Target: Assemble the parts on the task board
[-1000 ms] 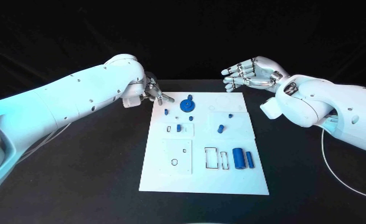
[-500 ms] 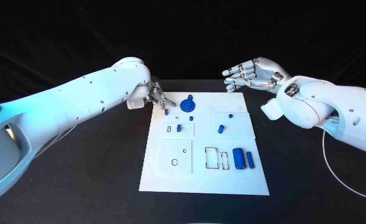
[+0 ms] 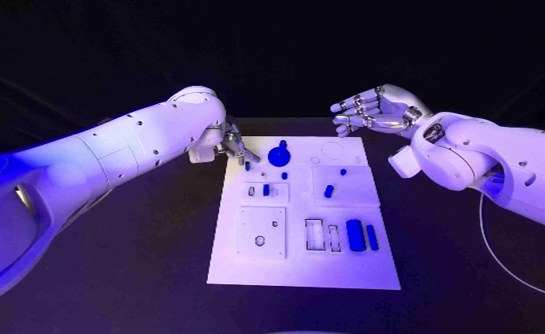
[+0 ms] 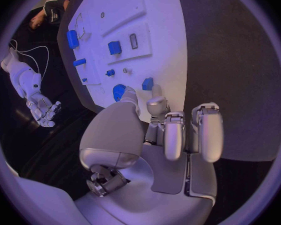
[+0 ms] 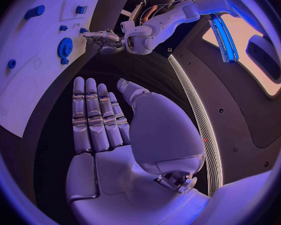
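Left silver hand [image 3: 235, 146], fingers apart and grasping nothing, is hovering at the white task board's [image 3: 341, 272] far-left corner, just left of the small upright blue peg [image 3: 248, 165]; right hand [image 3: 372, 112] is idling, released, farther off.

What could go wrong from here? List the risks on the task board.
1. The left robot hand hovers at the task board's far left corner, close to a small blue peg and the blue gear; a careless reach might knock either.
2. The two blue cylinders lie loose near the board's right edge and could roll if it is jolted.
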You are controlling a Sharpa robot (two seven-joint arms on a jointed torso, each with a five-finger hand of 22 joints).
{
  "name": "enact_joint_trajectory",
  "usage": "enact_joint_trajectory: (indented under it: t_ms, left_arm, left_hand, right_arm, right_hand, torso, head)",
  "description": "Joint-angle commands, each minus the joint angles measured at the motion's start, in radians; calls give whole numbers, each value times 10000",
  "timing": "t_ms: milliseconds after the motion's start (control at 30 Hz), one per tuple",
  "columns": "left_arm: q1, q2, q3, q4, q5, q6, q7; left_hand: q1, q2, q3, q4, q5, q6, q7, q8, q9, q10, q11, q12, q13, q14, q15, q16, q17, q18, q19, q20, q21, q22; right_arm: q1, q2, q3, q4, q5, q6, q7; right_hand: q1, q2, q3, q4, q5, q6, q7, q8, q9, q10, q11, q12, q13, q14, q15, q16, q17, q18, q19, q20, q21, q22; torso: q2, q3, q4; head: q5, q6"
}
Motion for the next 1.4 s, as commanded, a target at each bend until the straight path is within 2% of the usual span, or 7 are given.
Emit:
enact_joint_trajectory:
  t_ms: [33,167,1133,1400]
  left_arm:
    - [-5,20,-2,-28,-59,166,-2]
    - [-9,16,-5,-46,-59,220,-22]
    - [-12,87,-16,-1,-68,211,108]
    - [-14,130,-28,-32,-69,193,122]
  left_hand:
    - [178,61,0,-30,-23,93,3,75,27,63,-26,66,17,1035,-95,30,2634,24,618,-49,37,1828]
    - [316,161,36,-51,-23,121,-16,121,70,73,-43,66,13,1035,-109,30,2634,25,617,-63,33,1829]
    - [589,267,76,-119,-22,177,-58,248,193,133,-79,117,59,1035,-142,30,2634,16,631,-93,59,1862]
    - [744,367,136,-167,-21,177,-74,302,259,151,-95,115,52,1035,-158,30,2634,18,629,-110,52,1862]
  right_arm:
    - [-6,16,1,2,-8,101,113]
    - [-6,22,1,3,-8,105,106]
    - [-6,86,1,-23,-7,130,108]
    - [-6,94,1,-21,-7,135,107]
  right_hand:
    - [9,57,-8,-68,52,40,-50,24,7,0,-82,2,-4,17,-72,-13,-18,49,61,-4,-32,-12]
    - [9,57,-8,-68,52,40,-50,24,7,0,-82,2,-4,17,-72,-13,-18,49,61,-4,-32,-12]
    - [3,65,-1,-75,76,33,-45,14,3,-9,-77,0,-7,16,-70,-17,-26,47,76,-5,-45,-22]
    - [3,65,-1,-75,76,33,-45,14,3,-9,-77,0,-7,16,-70,-17,-26,47,76,-5,-45,-22]
  torso:
    - [-2,8,8]
    - [0,10,6]
    - [3,7,6]
    - [-2,9,0]
  head:
    - [-9,-14]
    - [-2,-22]
    - [32,-76]
    - [31,-90]
